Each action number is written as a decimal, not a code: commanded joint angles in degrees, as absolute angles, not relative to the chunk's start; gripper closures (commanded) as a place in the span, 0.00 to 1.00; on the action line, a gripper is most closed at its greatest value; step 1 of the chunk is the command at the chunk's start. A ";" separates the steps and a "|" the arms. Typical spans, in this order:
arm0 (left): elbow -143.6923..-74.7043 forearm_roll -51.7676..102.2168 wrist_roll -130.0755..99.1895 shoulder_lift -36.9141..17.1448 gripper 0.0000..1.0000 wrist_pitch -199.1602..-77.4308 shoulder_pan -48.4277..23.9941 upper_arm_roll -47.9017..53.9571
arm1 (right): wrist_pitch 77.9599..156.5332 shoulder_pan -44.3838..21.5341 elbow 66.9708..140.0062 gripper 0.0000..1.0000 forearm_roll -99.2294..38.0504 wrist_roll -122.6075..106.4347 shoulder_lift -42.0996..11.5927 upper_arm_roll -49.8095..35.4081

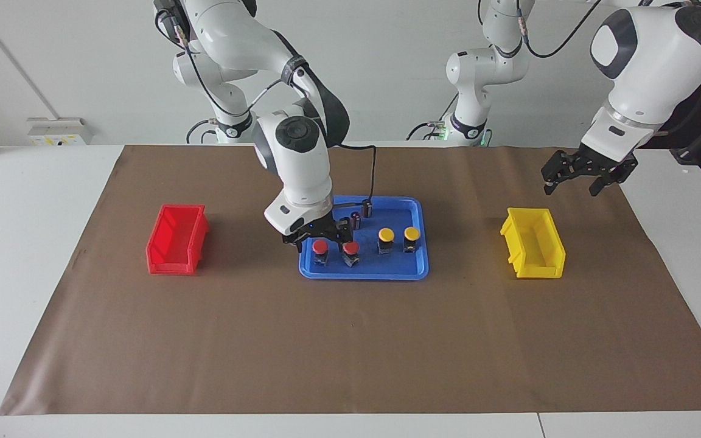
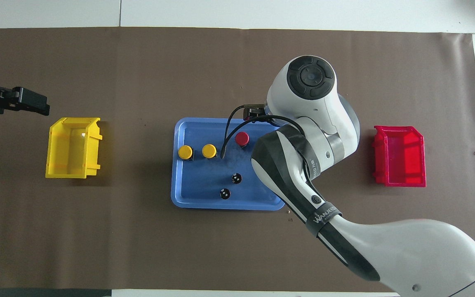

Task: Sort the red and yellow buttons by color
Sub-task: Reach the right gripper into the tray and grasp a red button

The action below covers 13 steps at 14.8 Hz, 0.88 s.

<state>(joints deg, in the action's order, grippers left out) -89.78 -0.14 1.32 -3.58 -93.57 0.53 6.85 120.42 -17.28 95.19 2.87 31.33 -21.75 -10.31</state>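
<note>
Two red buttons (image 1: pixel 320 246) (image 1: pixel 351 247) and two yellow buttons (image 1: pixel 386 235) (image 1: pixel 411 233) stand upright in a row in the blue tray (image 1: pixel 362 274). My right gripper (image 1: pixel 319 241) is open and low over the tray. Its fingers are still above the red button closest to the right arm's end. In the overhead view the right arm hides that button, and one red button (image 2: pixel 242 138) and both yellow buttons (image 2: pixel 185 152) (image 2: pixel 209 151) show. My left gripper (image 1: pixel 571 186) waits open in the air by the yellow bin (image 1: pixel 533 243).
Two small dark cylinders (image 1: pixel 366 208) (image 1: pixel 356 220) stand in the tray, nearer to the robots than the buttons. A red bin (image 1: pixel 177 238) sits toward the right arm's end of the brown mat. The yellow bin (image 2: pixel 72 147) sits toward the left arm's end.
</note>
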 commanded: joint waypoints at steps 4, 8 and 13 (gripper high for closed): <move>-91.49 0.88 2.37 -2.02 0.00 -93.25 0.88 6.68 | 127.70 -16.52 106.08 0.17 3.43 31.64 -16.61 -10.72; -91.49 0.88 2.29 -2.02 0.00 -93.25 0.88 6.68 | 130.69 -18.28 107.93 0.31 3.43 31.82 -17.49 -10.72; -91.41 0.88 2.37 -2.02 0.00 -93.69 0.88 6.77 | 131.40 -18.19 108.63 0.34 3.60 31.64 -18.02 -10.63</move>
